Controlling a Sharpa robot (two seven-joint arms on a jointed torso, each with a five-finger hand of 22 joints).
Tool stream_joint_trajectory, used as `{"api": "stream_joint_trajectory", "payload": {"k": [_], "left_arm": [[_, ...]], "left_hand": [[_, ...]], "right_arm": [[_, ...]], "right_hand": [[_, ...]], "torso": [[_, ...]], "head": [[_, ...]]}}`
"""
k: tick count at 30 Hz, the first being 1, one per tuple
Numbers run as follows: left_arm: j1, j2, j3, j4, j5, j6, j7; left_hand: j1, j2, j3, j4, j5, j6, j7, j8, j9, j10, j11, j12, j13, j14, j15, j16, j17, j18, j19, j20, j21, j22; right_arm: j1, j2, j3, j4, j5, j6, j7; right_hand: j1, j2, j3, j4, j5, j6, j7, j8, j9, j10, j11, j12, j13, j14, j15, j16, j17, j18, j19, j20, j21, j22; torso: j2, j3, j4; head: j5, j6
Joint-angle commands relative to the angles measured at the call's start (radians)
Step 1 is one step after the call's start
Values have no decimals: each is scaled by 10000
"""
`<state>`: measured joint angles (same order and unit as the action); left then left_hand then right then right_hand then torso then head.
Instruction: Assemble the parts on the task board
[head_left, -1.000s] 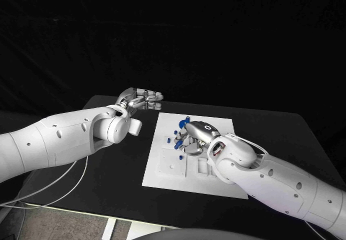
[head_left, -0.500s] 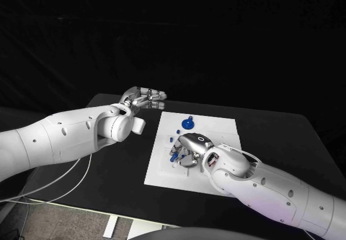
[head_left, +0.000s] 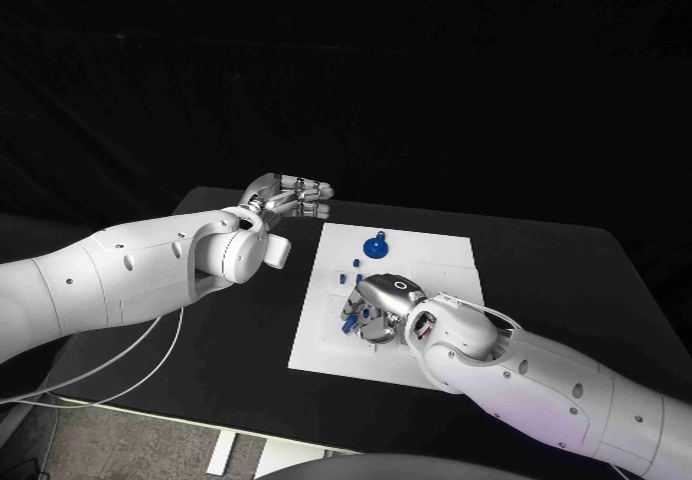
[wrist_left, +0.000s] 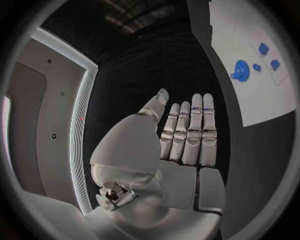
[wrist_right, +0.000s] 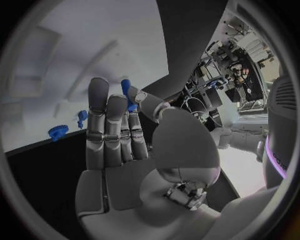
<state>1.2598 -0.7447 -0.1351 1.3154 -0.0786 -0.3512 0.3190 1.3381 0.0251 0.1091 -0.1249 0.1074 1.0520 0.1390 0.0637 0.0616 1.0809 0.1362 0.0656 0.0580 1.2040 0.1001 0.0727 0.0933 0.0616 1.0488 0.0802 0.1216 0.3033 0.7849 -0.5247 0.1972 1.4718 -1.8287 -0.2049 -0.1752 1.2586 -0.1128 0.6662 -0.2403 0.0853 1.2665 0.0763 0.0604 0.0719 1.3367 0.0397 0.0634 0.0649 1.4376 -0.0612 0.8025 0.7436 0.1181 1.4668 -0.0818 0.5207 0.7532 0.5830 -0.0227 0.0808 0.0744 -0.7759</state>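
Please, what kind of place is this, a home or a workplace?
Probably a robotics lab or test bench, not a home: a white task board with small blue parts lies on a black table against black backdrop.

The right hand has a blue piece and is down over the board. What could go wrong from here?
1. The right hand pinches the blue part only at the fingertips; it could slip or tilt as it is set down.
2. That hand covers the task board beneath it in the head view, so alignment is hard to check.
3. Small loose parts lie close by and could get knocked.
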Motion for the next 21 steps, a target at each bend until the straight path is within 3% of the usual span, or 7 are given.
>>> {"api": "stream_joint_trajectory", "payload": {"k": [1, 21], "left_arm": [[-11, 18, 9, 18, 60, 95, 86], [-11, -14, 9, 24, 61, 103, 74]], "left_hand": [[-29, 88, -22, 32, -22, -50, -5, 8, 14, -80, 15, -24, 7, -3, 43, -25, 8, 62, 39, 53, 35, -9], [-29, 88, -22, 32, -22, -50, -5, 8, 14, -80, 15, -24, 7, -3, 43, -25, 8, 62, 39, 53, 35, -9]], "right_arm": [[-16, 14, -11, -13, -179, 242, 127], [-40, 40, -39, -80, -617, 247, -168]], "right_hand": [[14, 77, -34, -48, 58, 66, 7, 40, 9, 253, -178, 49, 10, 6, -58, -12, 14, 137, 185, -82, -46, 8], [-14, 110, -26, -119, 62, 78, 5, 39, 6, 257, -176, 45, 9, 6, -60, -20, 25, 138, 196, -85, -122, 151]], "torso": [[10, -2, 7], [4, 1, 1]], "head": [[-40, -8], [-3, -92]]}}
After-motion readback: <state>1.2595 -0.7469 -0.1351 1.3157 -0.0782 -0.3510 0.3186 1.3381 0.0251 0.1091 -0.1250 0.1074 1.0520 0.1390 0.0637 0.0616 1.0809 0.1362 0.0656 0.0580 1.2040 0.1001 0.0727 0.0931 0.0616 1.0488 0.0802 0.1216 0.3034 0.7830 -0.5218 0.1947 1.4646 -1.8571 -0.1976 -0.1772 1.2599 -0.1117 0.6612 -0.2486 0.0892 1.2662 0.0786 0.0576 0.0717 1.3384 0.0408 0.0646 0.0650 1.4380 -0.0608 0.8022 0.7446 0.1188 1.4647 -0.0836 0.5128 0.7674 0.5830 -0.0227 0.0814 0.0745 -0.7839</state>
